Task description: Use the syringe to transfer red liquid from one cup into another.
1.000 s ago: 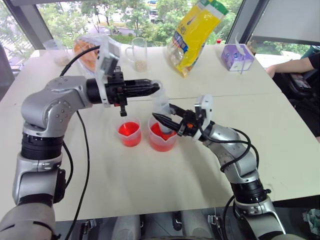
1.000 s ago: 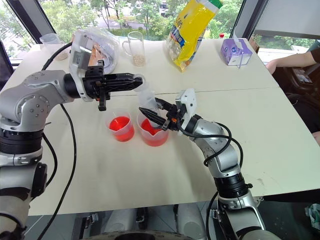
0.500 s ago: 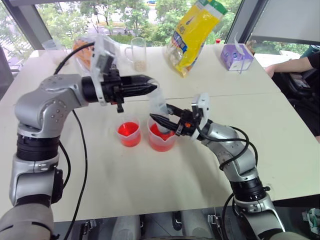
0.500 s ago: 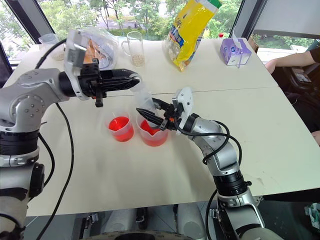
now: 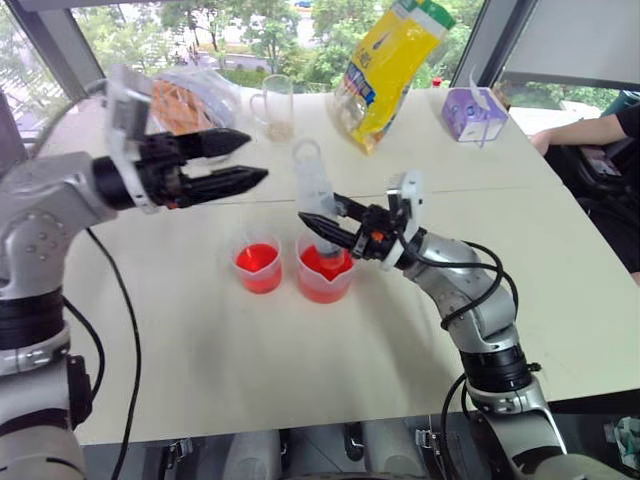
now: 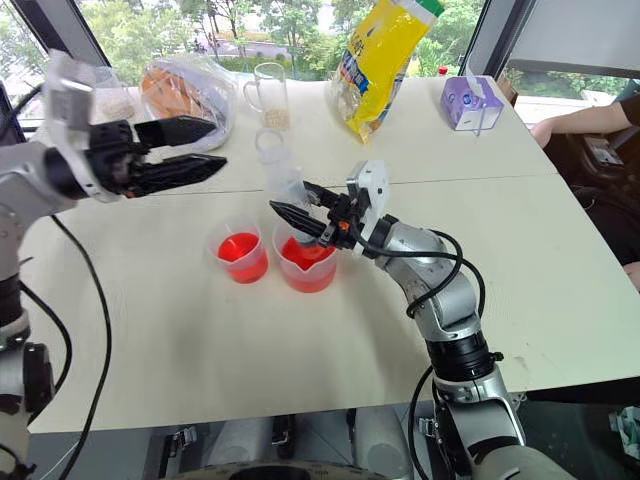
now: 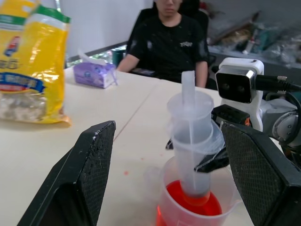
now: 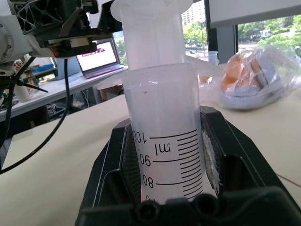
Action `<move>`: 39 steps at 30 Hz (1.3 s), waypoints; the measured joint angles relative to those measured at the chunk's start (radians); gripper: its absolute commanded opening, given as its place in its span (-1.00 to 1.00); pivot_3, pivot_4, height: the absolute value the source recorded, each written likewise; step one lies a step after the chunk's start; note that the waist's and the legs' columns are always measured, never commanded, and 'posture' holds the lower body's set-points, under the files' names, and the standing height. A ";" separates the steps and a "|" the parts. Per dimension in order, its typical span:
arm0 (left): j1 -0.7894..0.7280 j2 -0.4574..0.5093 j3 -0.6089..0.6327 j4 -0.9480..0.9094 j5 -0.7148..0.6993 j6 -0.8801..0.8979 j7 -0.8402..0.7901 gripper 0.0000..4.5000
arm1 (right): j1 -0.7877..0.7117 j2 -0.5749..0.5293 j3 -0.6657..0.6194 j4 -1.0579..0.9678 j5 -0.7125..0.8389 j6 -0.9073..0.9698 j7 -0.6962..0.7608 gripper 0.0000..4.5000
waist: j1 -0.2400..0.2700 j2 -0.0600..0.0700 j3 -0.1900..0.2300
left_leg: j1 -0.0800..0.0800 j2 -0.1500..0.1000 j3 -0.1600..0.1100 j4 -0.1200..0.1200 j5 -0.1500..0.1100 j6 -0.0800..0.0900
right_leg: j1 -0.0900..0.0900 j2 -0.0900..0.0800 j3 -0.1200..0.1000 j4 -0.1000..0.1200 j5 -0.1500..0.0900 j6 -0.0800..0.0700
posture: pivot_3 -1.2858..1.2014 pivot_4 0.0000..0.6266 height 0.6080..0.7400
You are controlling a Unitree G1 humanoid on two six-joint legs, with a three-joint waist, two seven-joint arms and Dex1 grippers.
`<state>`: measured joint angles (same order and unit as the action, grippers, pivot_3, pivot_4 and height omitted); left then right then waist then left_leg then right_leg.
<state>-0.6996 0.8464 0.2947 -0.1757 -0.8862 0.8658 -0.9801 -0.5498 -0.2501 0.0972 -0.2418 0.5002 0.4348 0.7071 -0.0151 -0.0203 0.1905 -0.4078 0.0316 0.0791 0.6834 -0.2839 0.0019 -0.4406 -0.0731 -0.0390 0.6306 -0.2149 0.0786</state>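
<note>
Left gripper (image 5: 240,160): fingers spread apart, holding nothing, raised over the table's (image 5: 300,370) left half, well apart from the syringe.
Smaller cup (image 5: 258,267): on the table near its middle, red liquid (image 5: 257,258) inside, just left of the larger cup.
Larger cup (image 5: 325,275): red liquid inside, syringe tip reaching down into it.
Syringe (image 5: 314,195): nearly upright, plunger raised.
Right gripper (image 5: 318,222): clamped on the syringe barrel.
Yellow bag (image 5: 392,65): near the far edge.
</note>
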 measured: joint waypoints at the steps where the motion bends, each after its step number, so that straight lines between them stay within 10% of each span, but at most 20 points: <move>1: 0.000 0.014 0.023 0.003 -0.014 0.006 0.003 0.63 | -0.033 0.006 -0.014 -0.007 0.022 0.015 -0.010 -0.39 | 0.000 0.000 0.000 | 0.000 0.000 0.000 0.000 0.000 0.000 | 0.000 0.000 0.000 0.000 0.000 0.000 | 0.03 -0.52 1.00; 18: 0.047 0.102 0.250 -0.058 -0.214 0.091 0.143 0.63 | -0.284 0.271 0.065 0.366 -0.003 -0.145 0.061 -0.39 | -0.002 0.000 0.000 | 0.000 0.000 0.000 0.000 0.000 0.000 | 0.000 -0.001 0.000 0.000 0.000 0.000 | 0.03 -0.52 1.00; 35: 0.054 0.054 0.109 -0.113 -0.215 0.056 0.214 0.63 | -0.208 0.278 0.113 0.416 -0.092 -0.218 0.105 -0.39 | -0.004 0.000 0.000 | 0.000 0.000 0.000 0.000 0.001 -0.001 | 0.000 -0.002 0.000 0.001 0.000 0.000 | 0.03 -0.52 1.00; 39: 0.035 0.051 0.108 -0.106 -0.214 0.048 0.216 0.05 | -0.208 0.278 0.114 0.415 -0.095 -0.218 0.105 -0.39 | -0.005 0.000 0.000 | 0.000 0.000 0.000 -0.001 0.001 -0.001 | -0.001 -0.001 0.000 0.001 0.000 0.000 | 0.03 -0.52 1.00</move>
<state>-0.6644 0.8971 0.4023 -0.2812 -1.1007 0.9140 -0.7640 -0.7574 0.0278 0.2109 0.1733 0.4055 0.2170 0.8123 -0.0198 -0.0205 0.1904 -0.4079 0.0314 0.0793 0.6829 -0.2834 0.0007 -0.4412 -0.0745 -0.0393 0.6313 -0.2147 0.0783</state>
